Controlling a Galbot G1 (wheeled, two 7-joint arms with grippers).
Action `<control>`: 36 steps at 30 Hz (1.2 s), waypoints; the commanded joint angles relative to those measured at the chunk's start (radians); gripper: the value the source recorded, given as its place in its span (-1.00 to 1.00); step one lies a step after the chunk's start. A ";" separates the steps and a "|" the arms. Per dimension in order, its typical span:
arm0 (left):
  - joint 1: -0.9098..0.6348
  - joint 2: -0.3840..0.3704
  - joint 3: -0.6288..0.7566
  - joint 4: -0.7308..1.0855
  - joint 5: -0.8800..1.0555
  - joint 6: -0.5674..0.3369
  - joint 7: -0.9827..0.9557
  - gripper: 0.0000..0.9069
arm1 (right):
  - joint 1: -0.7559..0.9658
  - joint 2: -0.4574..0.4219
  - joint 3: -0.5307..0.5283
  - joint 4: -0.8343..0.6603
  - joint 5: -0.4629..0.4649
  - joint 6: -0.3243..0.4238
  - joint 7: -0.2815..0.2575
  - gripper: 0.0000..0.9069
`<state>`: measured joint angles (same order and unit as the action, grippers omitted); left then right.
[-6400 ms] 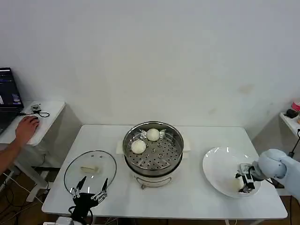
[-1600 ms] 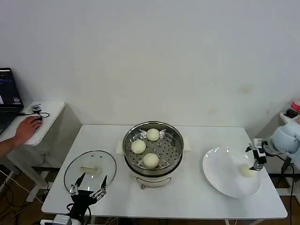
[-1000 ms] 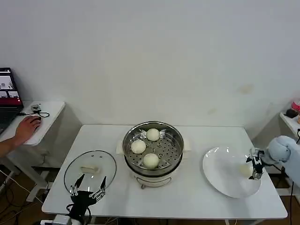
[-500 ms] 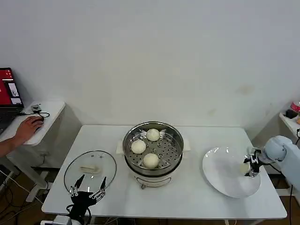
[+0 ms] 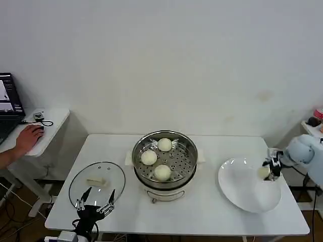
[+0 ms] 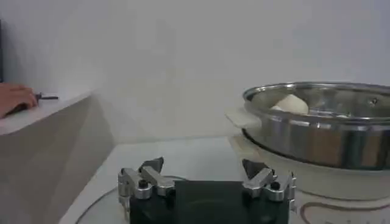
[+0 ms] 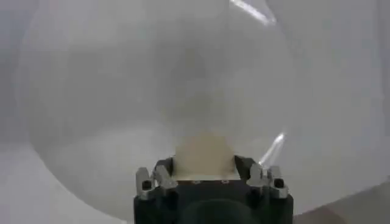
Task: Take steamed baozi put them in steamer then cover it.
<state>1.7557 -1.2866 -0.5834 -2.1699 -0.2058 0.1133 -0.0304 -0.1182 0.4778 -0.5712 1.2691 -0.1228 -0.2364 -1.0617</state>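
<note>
The steel steamer stands mid-table with three cream-white baozi on its perforated tray: one at the back, one at the left, one at the front. My right gripper is shut on another baozi and holds it just above the right side of the white plate. In the right wrist view that baozi sits between the fingers over the plate. My left gripper hangs open at the table's front left, beside the steamer.
The glass lid with its pale handle lies flat on the table left of the steamer, just beyond my left gripper. A side table at far left holds a laptop, and a person's hand rests there.
My right gripper closed on the last baozi on the plate and has lifted it slightly up and toward the back. The left arm has stayed still.
</note>
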 commanded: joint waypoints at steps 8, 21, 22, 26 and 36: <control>-0.012 -0.001 0.010 0.001 0.011 0.000 -0.001 1.00 | 0.552 0.067 -0.418 0.342 0.290 -0.134 0.034 0.56; -0.019 -0.011 0.005 -0.010 0.026 0.001 -0.002 1.00 | 0.680 0.411 -0.564 0.307 0.577 -0.306 0.180 0.58; -0.021 -0.012 0.005 -0.012 0.026 0.001 -0.002 1.00 | 0.675 0.420 -0.562 0.302 0.605 -0.317 0.189 0.58; -0.020 -0.015 0.001 -0.017 0.026 0.001 -0.002 1.00 | 0.626 0.487 -0.556 0.262 0.675 -0.361 0.233 0.58; -0.016 -0.019 -0.015 -0.028 0.021 -0.001 -0.001 1.00 | 0.506 0.562 -0.587 0.108 0.568 -0.370 0.241 0.58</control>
<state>1.7401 -1.3063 -0.5978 -2.1972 -0.1843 0.1132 -0.0321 0.4282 0.9443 -1.1193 1.4647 0.4296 -0.5622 -0.8565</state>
